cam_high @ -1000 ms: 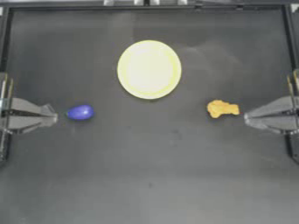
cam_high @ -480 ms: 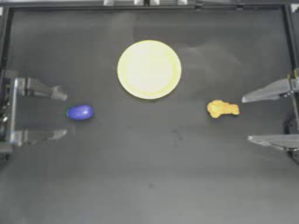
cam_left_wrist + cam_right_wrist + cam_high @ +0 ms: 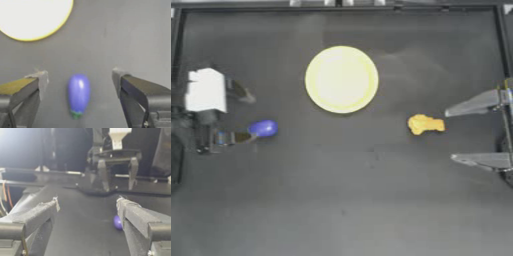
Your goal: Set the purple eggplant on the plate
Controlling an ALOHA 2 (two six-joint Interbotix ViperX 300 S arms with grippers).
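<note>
Moved in since half a second ago: left gripper (image 3: 246, 116), jaws wide, now straddling purple eggplant (image 3: 263, 128) without touching. Lying on bare tabletop (image 3: 338, 200), well apart from plate (image 3: 341, 79). Nothing between them. Beyond plate, lumpy orange piece (image 3: 425, 124); near it, right gripper (image 3: 455, 135), jaws wide.

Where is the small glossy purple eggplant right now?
In the top view, the small glossy purple eggplant lies on the table's left side, between the open left claw's fingers, below-left of the pale yellow plate.
</note>
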